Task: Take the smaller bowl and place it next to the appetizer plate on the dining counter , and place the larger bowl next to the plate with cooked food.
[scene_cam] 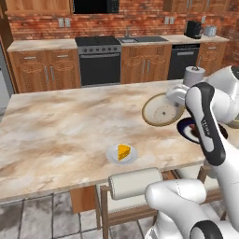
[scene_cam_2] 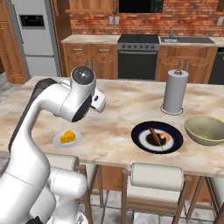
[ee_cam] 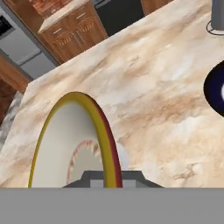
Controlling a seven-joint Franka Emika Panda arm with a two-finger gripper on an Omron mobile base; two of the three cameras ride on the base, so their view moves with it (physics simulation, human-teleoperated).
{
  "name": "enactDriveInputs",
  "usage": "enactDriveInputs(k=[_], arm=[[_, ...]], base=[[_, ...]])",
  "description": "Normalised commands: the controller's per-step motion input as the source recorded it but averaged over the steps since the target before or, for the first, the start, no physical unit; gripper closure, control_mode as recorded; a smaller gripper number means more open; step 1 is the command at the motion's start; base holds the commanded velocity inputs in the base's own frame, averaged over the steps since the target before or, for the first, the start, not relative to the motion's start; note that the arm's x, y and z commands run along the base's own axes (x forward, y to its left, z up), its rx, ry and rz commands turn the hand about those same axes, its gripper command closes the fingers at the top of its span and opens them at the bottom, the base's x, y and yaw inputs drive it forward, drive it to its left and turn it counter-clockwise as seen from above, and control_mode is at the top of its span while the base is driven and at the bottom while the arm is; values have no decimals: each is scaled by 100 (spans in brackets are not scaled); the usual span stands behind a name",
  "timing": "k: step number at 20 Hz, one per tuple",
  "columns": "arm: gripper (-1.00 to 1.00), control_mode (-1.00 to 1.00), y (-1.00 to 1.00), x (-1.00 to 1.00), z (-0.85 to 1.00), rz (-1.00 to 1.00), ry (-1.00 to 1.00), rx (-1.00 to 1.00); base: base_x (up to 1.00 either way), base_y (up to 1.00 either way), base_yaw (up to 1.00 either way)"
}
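Marbled beige stone spreads across the counter, with brick wall and wooden cabinets behind. The gripper is pressed together on the rim of the smaller bowl and holds it in the air above the stone, tipped up on edge so its inside faces back toward the robot. From the cheese plate the bowl hangs at about two o'clock, well apart. The dark food plate lies just beyond the bowl at four o'clock, half hidden by the arm.

I judge the step to be carrying this bowl over to the cheese plate. To do it well, the arm should swing toward seven o'clock and level the bowl before lowering it. It should land on bare stone just beside the plate, not overlapping it or nudging the wedge. A rim pinch on a tilted dish can slip, so a slow, steady descent seems wise, with the jaws opening only once the base sits flat.

The bowl is shallow, almost saucer-like, pale inside with a faint ring of marks near the centre. It has a yellow lip and a dark reddish outer edge. The larger bowl sits on the counter at three o'clock from the food plate.
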Motion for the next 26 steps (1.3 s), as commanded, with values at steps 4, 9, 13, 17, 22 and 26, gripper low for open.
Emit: enactDriveInputs(k=[4, 9, 13, 17, 22, 26], arm=[[100, -100, -2, 0, -14, -17, 28, 0], [100, -100, -9, -7, -6, -15, 28, 2], [100, -100, -14, 0, 0, -11, 30, 9], [100, -100, -23, 0, -3, -8, 25, 13], [100, -100, -12, 0, -30, -4, 12, 9], [100, -100, 0, 0, -54, 0, 0, 0]], base=[[0, 0, 0], [0, 0, 0], [0, 0, 0], [0, 0, 0], [0, 0, 0], [0, 0, 0]])
